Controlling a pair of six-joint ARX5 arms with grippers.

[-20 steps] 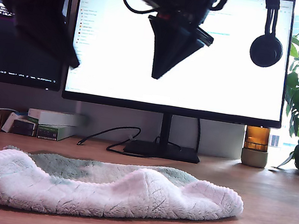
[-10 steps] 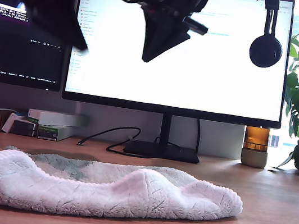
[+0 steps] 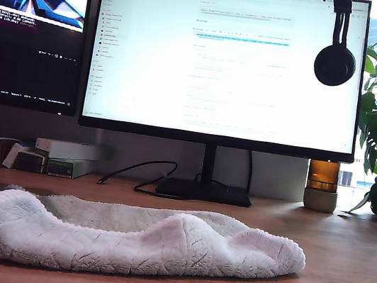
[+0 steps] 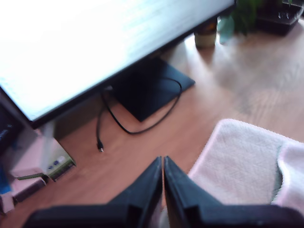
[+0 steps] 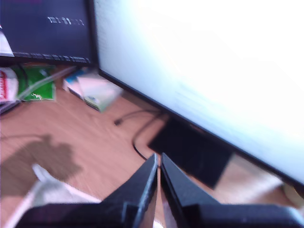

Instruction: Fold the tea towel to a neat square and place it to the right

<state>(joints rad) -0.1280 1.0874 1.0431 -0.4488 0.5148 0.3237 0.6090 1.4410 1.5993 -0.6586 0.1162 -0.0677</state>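
Towel: the tea towel [image 3: 130, 240] lies loosely folded and rumpled on the wooden tabletop [image 3: 346, 281], toward the exterior view's left and centre, beaded hem showing at both ends. Behind it stands the monitor [image 3: 230, 62] on its black stand [image 3: 202, 189], with a cable [image 3: 137, 173] looping beside the base. My first gripper [image 4: 163, 164] hangs above the towel's edge, fingers pressed together, empty. My second gripper [image 5: 158, 161] likewise, fingers closed on nothing, view blurred.

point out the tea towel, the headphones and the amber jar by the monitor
tea towel [image 3: 129, 243], exterior view, front of its rumpled top layer.
headphones [image 3: 335, 64], exterior view, round black ear cup hanging at the monitor's corner.
amber jar [image 3: 324, 175], exterior view, its amber glass body.
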